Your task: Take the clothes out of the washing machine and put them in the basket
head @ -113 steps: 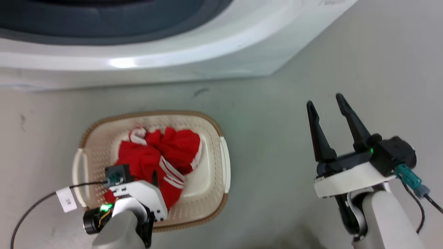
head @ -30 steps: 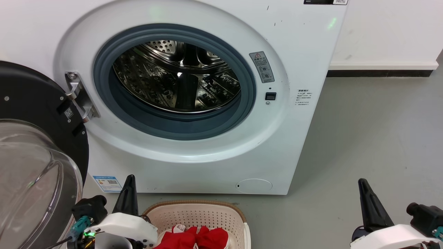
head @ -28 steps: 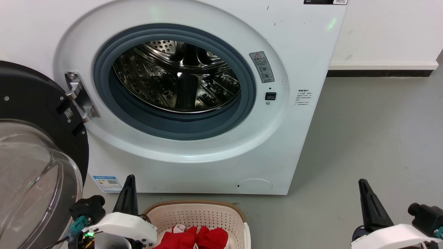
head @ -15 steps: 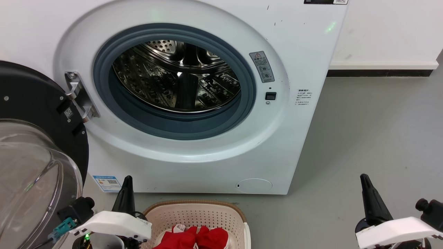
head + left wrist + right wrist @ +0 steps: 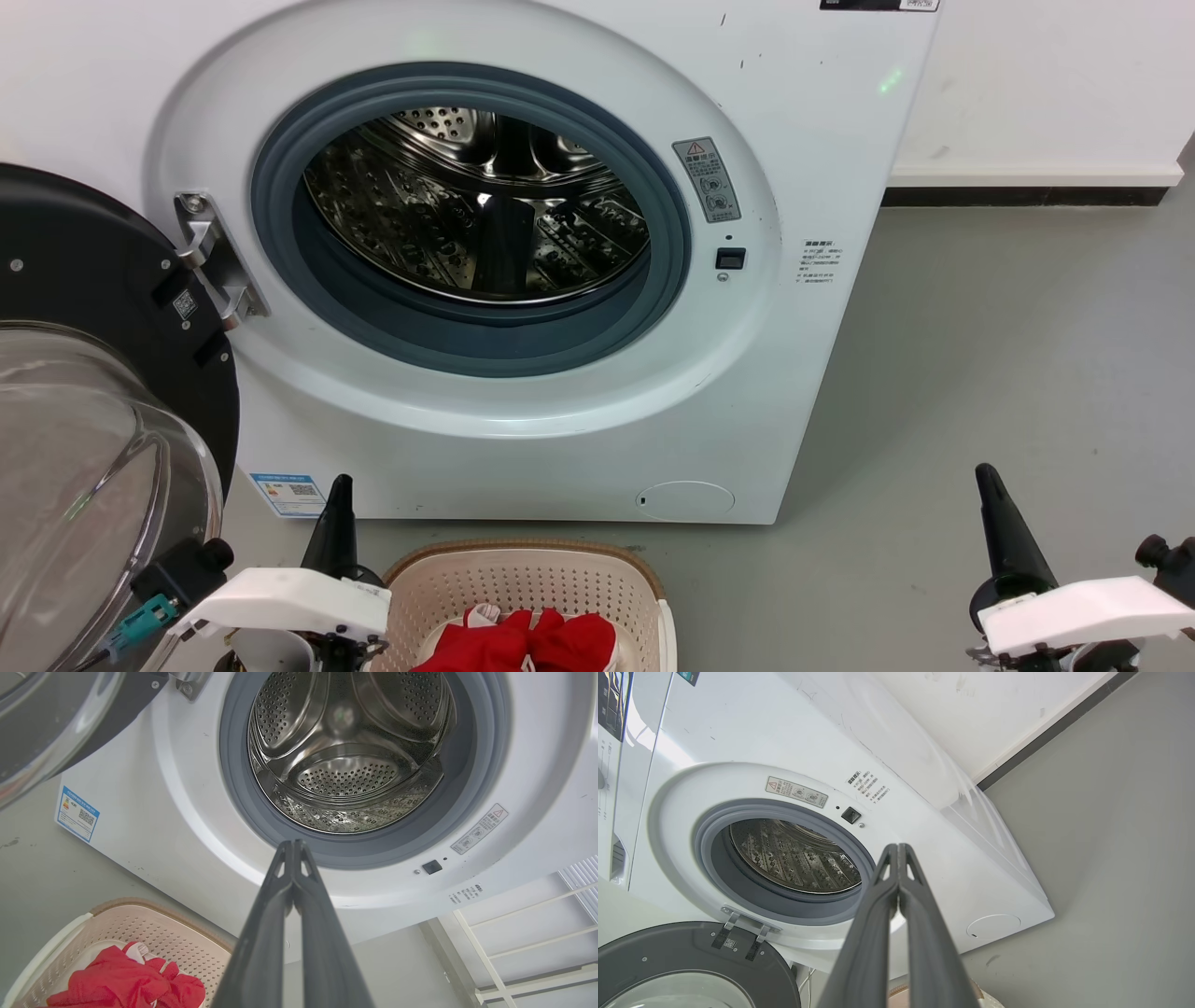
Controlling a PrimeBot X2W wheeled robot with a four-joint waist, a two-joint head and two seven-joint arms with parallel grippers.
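At the foot of the washing machine (image 5: 822, 140), whose door (image 5: 84, 439) hangs wide open at 9 o'clock, the basket (image 5: 523, 553) stands on the floor holding the clothes (image 5: 527, 644). The red heap is cut by the head view's lower edge, so its long axis cannot be told. The left gripper (image 5: 339, 499) rises just beside the basket's rim, with the heap at about 4 o'clock from its tip. The right gripper (image 5: 991, 490) stands well apart, at 3 o'clock from the basket. Each wrist view shows its own fingers (image 5: 275, 905) (image 5: 880, 905) pressed together tip to tip, nothing between them. The drum (image 5: 476, 215) lies at 1 o'clock from the left gripper and 10 o'clock from the right, and its visible steel bears no red fabric. The transfer therefore appears complete. Should a garment remain hidden behind the door ring (image 5: 467, 350), the left arm is the nearer to both mouth and basket.
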